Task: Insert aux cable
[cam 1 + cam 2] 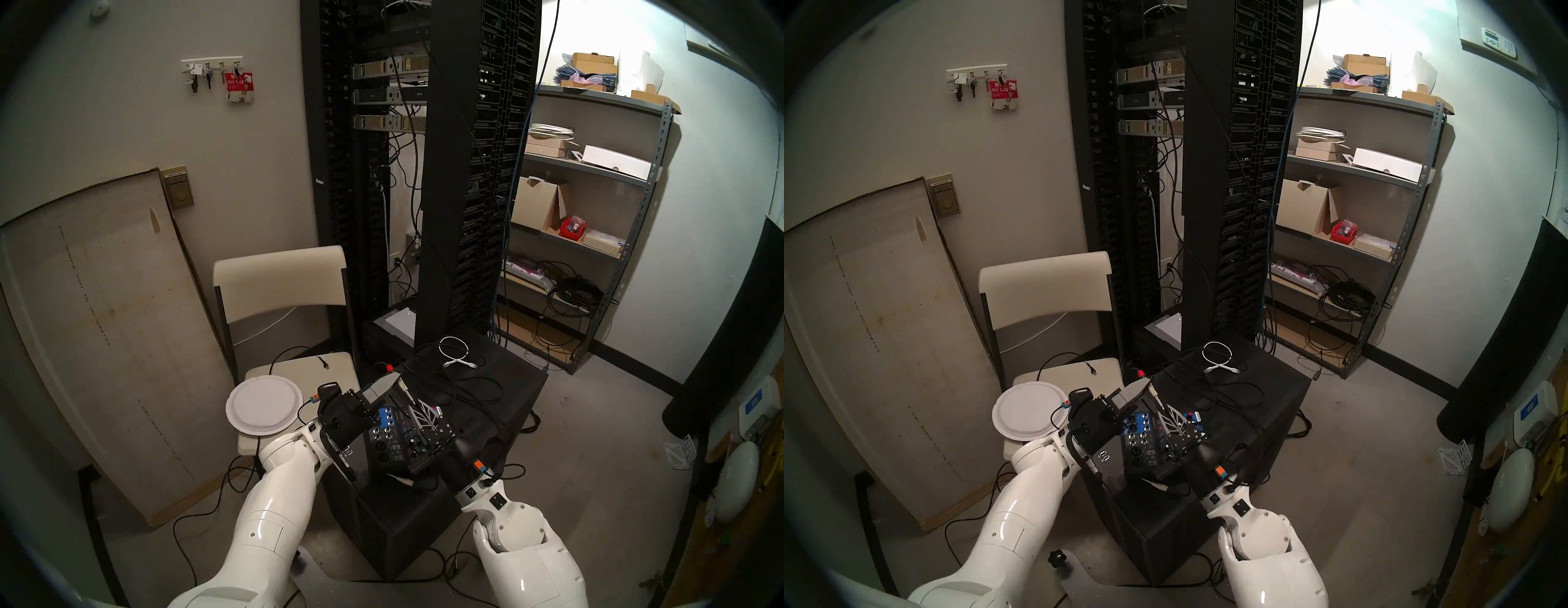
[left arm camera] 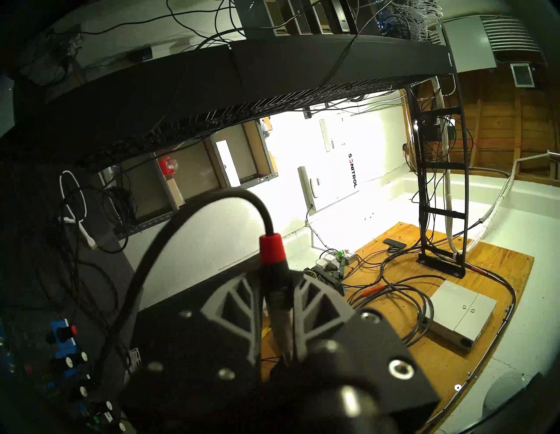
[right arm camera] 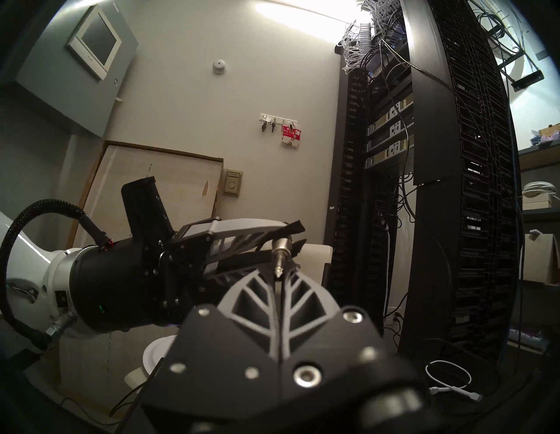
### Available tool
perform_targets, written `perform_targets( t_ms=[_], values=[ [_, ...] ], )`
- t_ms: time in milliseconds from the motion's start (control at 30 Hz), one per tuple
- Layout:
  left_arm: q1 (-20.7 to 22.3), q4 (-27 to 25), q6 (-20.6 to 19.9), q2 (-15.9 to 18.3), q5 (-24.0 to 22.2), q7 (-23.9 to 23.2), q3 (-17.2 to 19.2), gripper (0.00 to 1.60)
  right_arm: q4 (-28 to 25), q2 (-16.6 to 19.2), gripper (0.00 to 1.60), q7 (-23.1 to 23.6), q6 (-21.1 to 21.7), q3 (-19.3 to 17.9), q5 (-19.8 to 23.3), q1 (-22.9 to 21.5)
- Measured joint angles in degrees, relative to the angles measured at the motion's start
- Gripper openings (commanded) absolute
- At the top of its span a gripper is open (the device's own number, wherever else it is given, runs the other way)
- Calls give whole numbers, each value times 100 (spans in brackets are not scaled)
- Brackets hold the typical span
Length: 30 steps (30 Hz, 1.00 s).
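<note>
Far left, a white paper plate (image 1: 263,403) sits on the seat of a folding chair (image 1: 280,276), clear of the work.

Next comes the left claw (image 2: 277,272). It is closed on the aux cable (image 3: 280,247), and its two fingers pinch the dark barrel of the jack plug just below the red collar (image 2: 271,250). The black lead arcs up out of the collar and drops away to the left. The silver tip sticks out past the fingers, above the small audio mixer (image 1: 388,437) on the black desk (image 1: 509,382).

The plug looks light, rigid and smooth, so I judge it could twist or slide in the pads under a sideways load. The barrel beside the collar seems the right place to hold it. That leaves the bare metal shaft free to enter a socket and keeps the pinch off the soft lead. The lead is limp but springy, and its loop may tug the plug off line.

Just right of the plug, the right claw (image 3: 280,280) is fully closed. Its fingertips meet right under the plug's point, and I cannot make out anything between them. Whether they touch the tip is unclear.

Further right, a short white coiled cable (image 1: 456,352) lies on the desk, well apart from both claws.
</note>
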State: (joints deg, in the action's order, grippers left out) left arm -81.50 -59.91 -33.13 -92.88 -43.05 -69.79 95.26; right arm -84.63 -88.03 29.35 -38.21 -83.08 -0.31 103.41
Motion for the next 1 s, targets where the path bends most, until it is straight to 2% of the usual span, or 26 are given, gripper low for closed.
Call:
perform_targets(
  t_ms=[33,67,100,133,300,400,467,633,1000],
  values=[
    [3,1,3,11,1,-12,-7,0,-10,4,0,10,22,0,3,3],
    [8,2,4,30,1,-35,-13,0,-30,12,32,26,63,0,6,9],
    [10,4,4,41,1,-49,-17,0,-42,17,51,34,85,0,6,13],
    [11,5,4,58,1,-70,-22,0,-63,26,61,52,125,1,7,19],
    [32,43,-8,137,-7,-186,-35,0,-145,90,73,131,306,12,6,74],
    [62,76,-15,203,-8,-202,-61,0,-182,140,88,173,407,7,0,135],
    [81,100,-15,245,-8,-204,-92,0,-201,172,80,196,467,-5,-4,172],
    [115,129,-18,361,4,-204,-223,0,-268,262,79,246,644,-91,-20,259],
    [132,-102,99,742,276,-308,-786,0,-381,359,74,301,887,-323,33,320]
  ],
)
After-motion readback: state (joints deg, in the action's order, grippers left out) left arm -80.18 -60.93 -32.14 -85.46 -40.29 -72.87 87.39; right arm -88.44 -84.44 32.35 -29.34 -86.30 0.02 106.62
